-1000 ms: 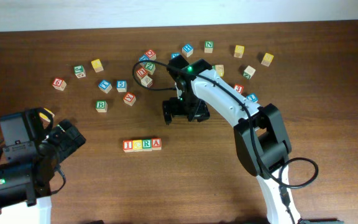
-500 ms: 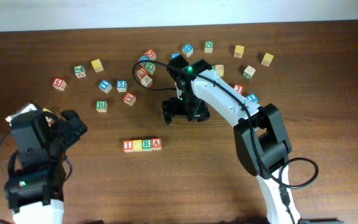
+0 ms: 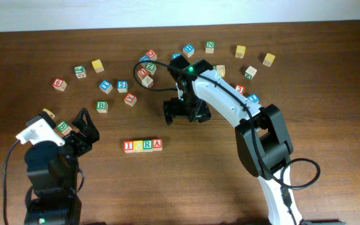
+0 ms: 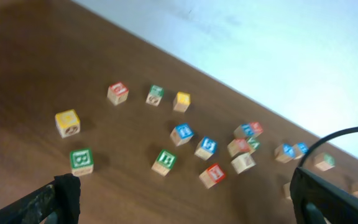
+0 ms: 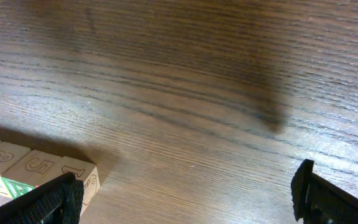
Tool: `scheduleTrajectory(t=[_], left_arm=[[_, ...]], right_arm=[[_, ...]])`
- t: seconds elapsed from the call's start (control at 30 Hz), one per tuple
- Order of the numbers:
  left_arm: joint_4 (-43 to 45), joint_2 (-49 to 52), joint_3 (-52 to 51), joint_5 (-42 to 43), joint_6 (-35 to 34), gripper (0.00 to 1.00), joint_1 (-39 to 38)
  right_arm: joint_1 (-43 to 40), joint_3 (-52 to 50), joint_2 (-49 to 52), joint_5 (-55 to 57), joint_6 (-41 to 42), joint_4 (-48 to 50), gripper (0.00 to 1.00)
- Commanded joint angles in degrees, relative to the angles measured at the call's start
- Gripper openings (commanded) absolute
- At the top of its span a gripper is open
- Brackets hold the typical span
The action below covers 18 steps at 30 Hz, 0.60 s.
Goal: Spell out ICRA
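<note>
A short row of letter blocks (image 3: 142,145) lies side by side at the table's middle front; I, R and A read on it. Its end shows at the lower left of the right wrist view (image 5: 39,171). My right gripper (image 3: 185,112) is open and empty, low over bare wood just behind and right of the row; its fingers (image 5: 188,199) straddle empty table. My left gripper (image 3: 83,127) is open and empty at the left of the table, left of the row. Its fingers (image 4: 185,205) frame bare wood in front of loose blocks.
Several loose blocks lie scattered across the back of the table, with a cluster (image 3: 145,67) behind the right arm. A green block (image 3: 62,127) and a yellow one (image 3: 47,114) sit beside my left gripper. A green B block (image 3: 102,106) lies further back, also seen from the left wrist (image 4: 165,159).
My left arm has swung up and forward from the front left corner, and its open gripper now points at the loose blocks. The right arm and the row have not moved.
</note>
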Motion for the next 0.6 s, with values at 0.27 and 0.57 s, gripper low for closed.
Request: scheduleTrajectory(t=[0.27, 0.57], left_arm=[[19.9, -5.8, -8.0, 0.2, 0.1, 0.99, -0.6], [29.1, -12.6, -18.2, 0.2, 0.1, 0.99, -0.5]], right_arm=[[0.2, 1.0, 0.9, 0.3, -0.5, 0.0, 0.98], [0.2, 1.0, 0.9, 0.3, -0.5, 0.0, 0.98]])
